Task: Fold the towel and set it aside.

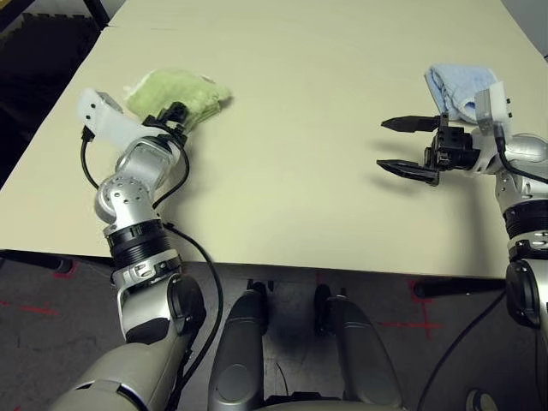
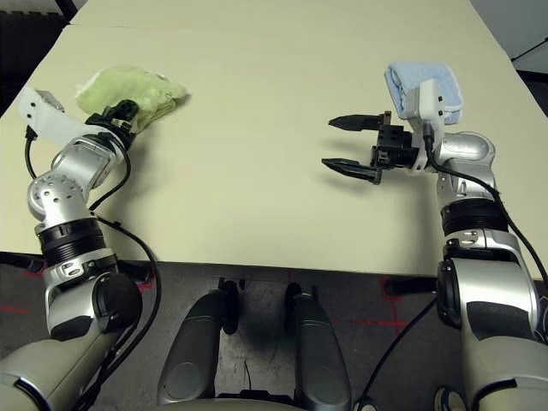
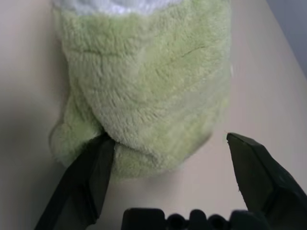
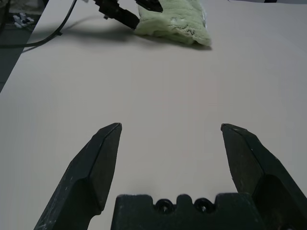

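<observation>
towel bundled and parked, my left claw spread at its near end

i see the towel [image 1: 177, 94] lying as a folded, rounded green bundle at the far left of the table [image 1: 300, 171], well apart from the blue cloth [image 1: 458, 88] on the far right side; i judge it sits out there because that is the set-aside spot, off the middle of the table. my left gripper [image 3: 168, 143] stands wide open at the towel's near end: one finger [image 3: 93, 163] touches the pile, the other is clear of it, and nothing is clamped. my right gripper [image 1: 407, 147] hangs just beside the blue cloth, well apart from the towel, fingers spread wide and holding nothing, parked out of the way as i judge it.
</observation>
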Tool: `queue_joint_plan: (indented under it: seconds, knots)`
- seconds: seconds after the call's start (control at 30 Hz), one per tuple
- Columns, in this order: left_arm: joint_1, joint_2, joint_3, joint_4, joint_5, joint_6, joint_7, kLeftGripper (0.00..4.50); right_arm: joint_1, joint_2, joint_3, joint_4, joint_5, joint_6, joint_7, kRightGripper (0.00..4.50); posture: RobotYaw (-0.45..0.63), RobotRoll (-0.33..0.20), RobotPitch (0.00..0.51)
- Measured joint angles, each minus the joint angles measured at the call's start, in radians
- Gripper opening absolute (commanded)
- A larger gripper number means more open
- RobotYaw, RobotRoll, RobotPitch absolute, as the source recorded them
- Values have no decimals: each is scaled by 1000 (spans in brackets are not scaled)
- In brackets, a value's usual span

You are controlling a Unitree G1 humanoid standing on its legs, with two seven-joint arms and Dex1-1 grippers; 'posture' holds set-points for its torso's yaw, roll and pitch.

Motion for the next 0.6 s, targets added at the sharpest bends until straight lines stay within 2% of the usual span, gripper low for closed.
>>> queue_joint_plan:
  seconds: [0.1,0.17,0.27,0.4,0.5,0.6]
  knots:
    - [8,52,-13,-11,-42,107,-31,4481,-11,12,0,8,-2,-6,0,4500,78,0,234]
    - [34,132,-54,-17,-48,162,-104,4481,-19,15,1,12,-2,-11,1,4500,76,0,234]
    - [69,298,-173,-56,-27,196,-294,4481,-19,15,1,21,-3,-13,3,4500,73,0,235]
    - [78,501,-340,-98,43,149,-588,4481,-20,16,1,21,-3,-13,5,4500,72,0,235]
    - [68,567,-409,-90,108,86,-749,4481,-20,16,1,21,-3,-13,5,4500,71,0,235]
    - [35,595,-474,-81,205,-15,-860,4481,-21,16,1,21,-3,-13,4,4500,70,0,236]
